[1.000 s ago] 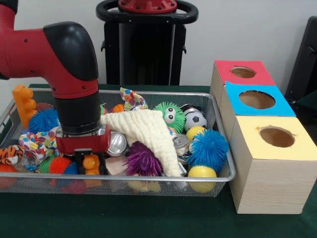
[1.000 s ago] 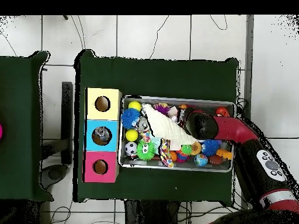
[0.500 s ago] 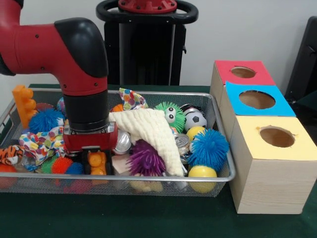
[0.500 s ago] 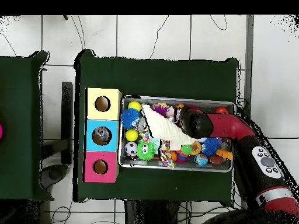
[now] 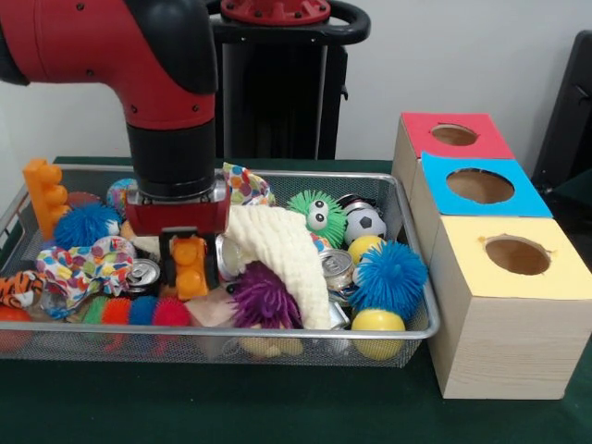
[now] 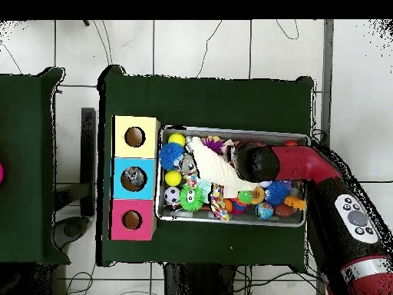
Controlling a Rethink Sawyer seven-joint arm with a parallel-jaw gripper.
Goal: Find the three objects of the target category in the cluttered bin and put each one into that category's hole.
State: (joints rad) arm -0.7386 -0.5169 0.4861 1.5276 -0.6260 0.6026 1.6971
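Now we have the gripper (image 5: 188,252) pinching an orange toy block (image 5: 191,266) just above the clutter at centre-left of the wire bin (image 5: 407,277), so we should lift straight up, clear of the cream cloth (image 5: 282,248), before carrying it right toward the holed boxes (image 5: 504,277).
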